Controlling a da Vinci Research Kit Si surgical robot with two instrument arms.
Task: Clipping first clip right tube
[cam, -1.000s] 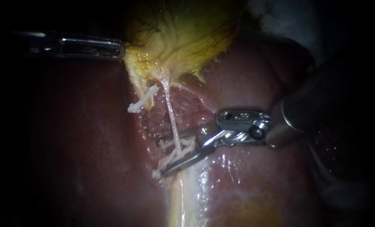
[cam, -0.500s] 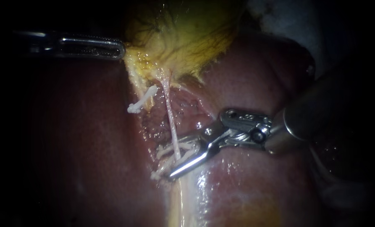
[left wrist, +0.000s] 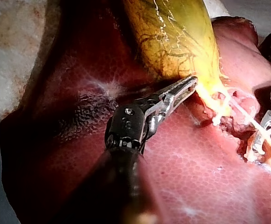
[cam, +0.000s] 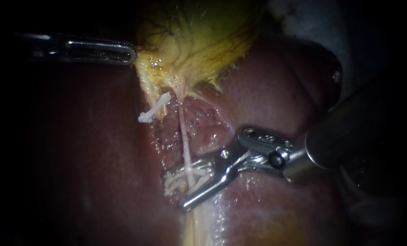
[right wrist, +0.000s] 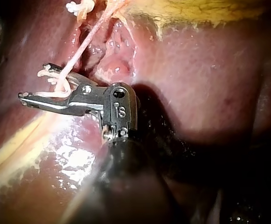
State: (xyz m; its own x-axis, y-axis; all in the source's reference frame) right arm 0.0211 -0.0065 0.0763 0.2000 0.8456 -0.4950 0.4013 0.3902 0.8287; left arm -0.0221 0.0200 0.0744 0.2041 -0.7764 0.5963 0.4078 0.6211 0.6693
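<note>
The yellow gallbladder lies at the top on the dark red liver. My left instrument comes in level from the left, its jaws shut on the gallbladder's lower edge, as the left wrist view also shows. A thin pale tube, the right tube, runs down from the gallbladder. My right instrument holds its jaws open around the tube's lower end, where a white clip sits. In the right wrist view the tube enters the gap between the same jaws.
Left of the right tube, a short stub carries another white clip. Raw dissected tissue lies between the tube and my right instrument's wrist. A wet pale band runs down the liver below the jaws.
My right instrument's jaws have spread wider around the tube and shifted slightly down and left. My left instrument and the gallbladder have stayed still.
</note>
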